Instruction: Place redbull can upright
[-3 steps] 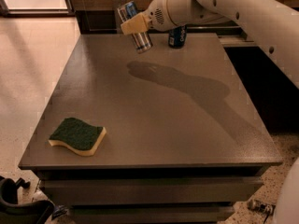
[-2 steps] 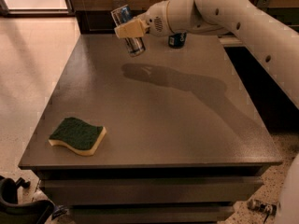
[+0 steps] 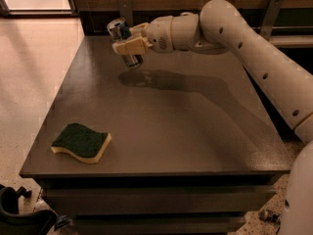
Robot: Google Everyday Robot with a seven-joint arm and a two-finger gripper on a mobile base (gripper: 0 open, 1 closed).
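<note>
Over the far left part of the table [image 3: 186, 126], the gripper [image 3: 128, 42] is clamped around the middle of the can [image 3: 131, 60], one tan finger [image 3: 131, 46] running across the front of it. Can is up in the air, not touching the tabletop, with its shadow [image 3: 133, 77] sitting on the surface just below. It's tilted, shiny top end leaning up and to the left, bottom end pointing down at the table. Arm [image 3: 234, 33] reaches in from the right side. Green and yellow sponge [image 3: 81, 142] lies flat near the front left corner, well apart from the can.
</note>
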